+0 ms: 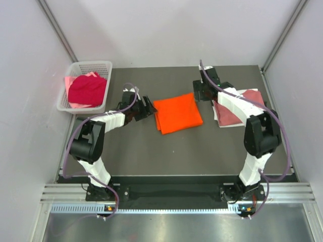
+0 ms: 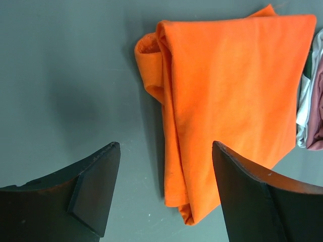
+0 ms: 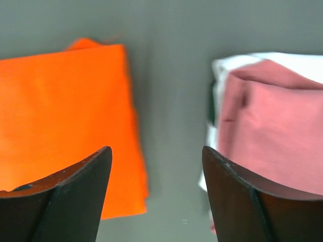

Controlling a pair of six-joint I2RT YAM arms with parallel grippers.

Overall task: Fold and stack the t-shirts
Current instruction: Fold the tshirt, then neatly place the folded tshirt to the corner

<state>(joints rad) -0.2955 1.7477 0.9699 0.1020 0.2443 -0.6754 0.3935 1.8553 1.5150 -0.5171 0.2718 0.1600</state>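
A folded bright orange t-shirt point(image 1: 177, 113) point(image 2: 227, 96) point(image 3: 60, 116) lies flat in the middle of the table. At the right rests a folded dusty rose t-shirt point(image 1: 233, 112) point(image 3: 275, 128) on top of a white one point(image 3: 222, 68), partly under the right arm. My left gripper point(image 1: 148, 108) point(image 2: 165, 151) hovers open just left of the orange shirt, nothing between its fingers. My right gripper point(image 1: 201, 89) point(image 3: 156, 154) is open above the gap between the orange shirt and the pile, holding nothing.
A white lattice basket point(image 1: 103, 65) at the back left holds a crimson t-shirt point(image 1: 88, 89) over pale pink cloth point(image 1: 70, 80). Grey walls close in on both sides and the back.
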